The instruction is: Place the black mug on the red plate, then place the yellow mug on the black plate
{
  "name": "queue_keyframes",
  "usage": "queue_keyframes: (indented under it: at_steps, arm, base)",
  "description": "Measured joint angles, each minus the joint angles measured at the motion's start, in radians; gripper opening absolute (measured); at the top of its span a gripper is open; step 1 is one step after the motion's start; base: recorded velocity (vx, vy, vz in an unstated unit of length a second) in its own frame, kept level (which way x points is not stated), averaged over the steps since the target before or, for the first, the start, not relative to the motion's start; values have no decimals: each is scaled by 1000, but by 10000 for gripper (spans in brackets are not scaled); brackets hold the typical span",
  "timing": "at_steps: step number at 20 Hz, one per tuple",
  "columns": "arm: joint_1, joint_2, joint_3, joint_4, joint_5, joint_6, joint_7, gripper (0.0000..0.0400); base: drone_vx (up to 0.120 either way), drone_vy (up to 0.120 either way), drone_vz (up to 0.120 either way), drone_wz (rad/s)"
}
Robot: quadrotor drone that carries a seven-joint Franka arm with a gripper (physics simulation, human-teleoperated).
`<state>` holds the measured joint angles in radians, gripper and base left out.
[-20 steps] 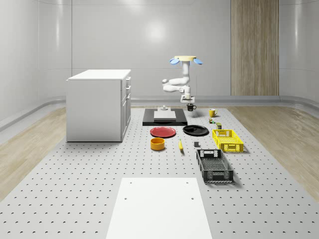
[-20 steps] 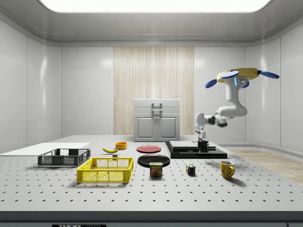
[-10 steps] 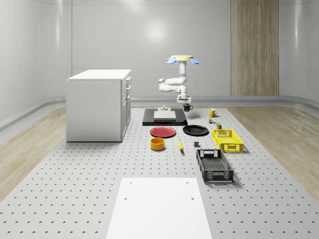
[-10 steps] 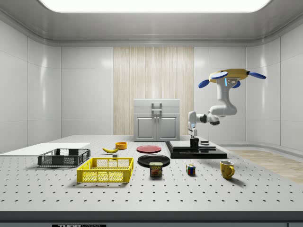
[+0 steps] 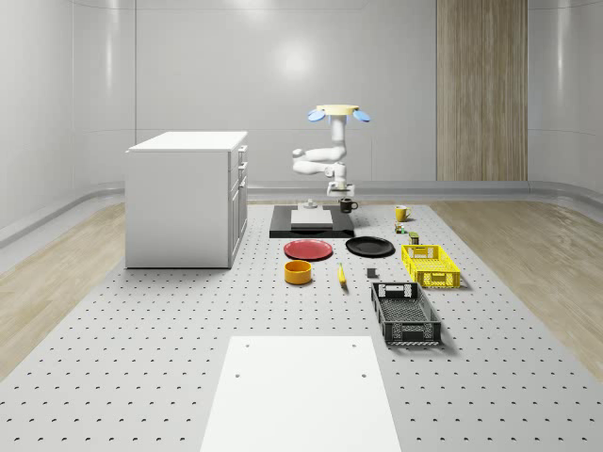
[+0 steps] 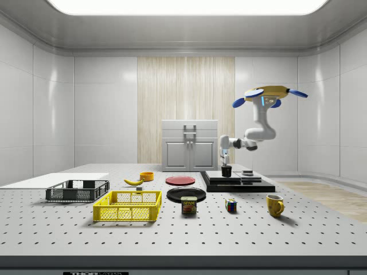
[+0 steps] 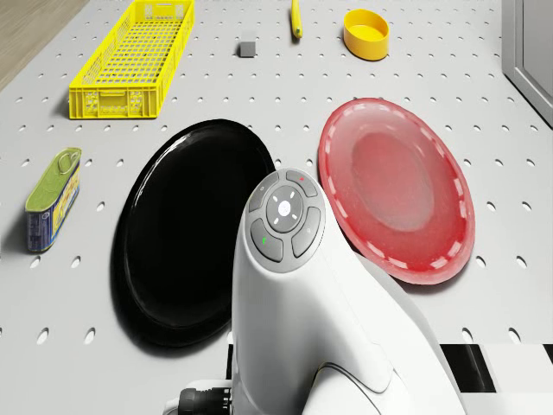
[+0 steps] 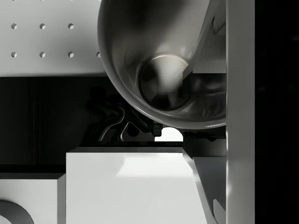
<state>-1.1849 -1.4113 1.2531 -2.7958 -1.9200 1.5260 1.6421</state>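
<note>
Your drone [image 5: 335,112] hovers over the far end of the desk [image 5: 170,358], above the black slab [image 5: 281,229]. The arm bends down and back like an elbow. The tool [image 6: 225,164] pinches the black mug [image 6: 226,171], held in the air over the slab's edge. The red plate [image 5: 308,249] lies at the mug's 7 o'clock in the whole-scene view, with the black plate [image 5: 369,246] beside it. The yellow mug [image 5: 400,213] stands well apart. White walls ring the room.

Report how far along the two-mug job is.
Done: neither mug is on a plate yet. In hand: the gripper holds the black mug lifted, the drone hovering. Left: set it on the red plate, then move the yellow mug to the black plate.
</note>
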Motion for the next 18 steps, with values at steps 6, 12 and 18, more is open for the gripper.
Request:
queue_keyframes:
  at_steps: [6, 12, 18]
  arm:
    - [-4, -11, 2, 1, 5, 10, 3, 110]
    - [-7, -20, 3, 1, 9, 19, 6, 110]
    - [-10, -30, 4, 2, 13, 27, 8, 110]
  base:
    - [120, -120, 0, 0]
    - [120, -120, 0, 0]
    - [120, -73, 0, 0]
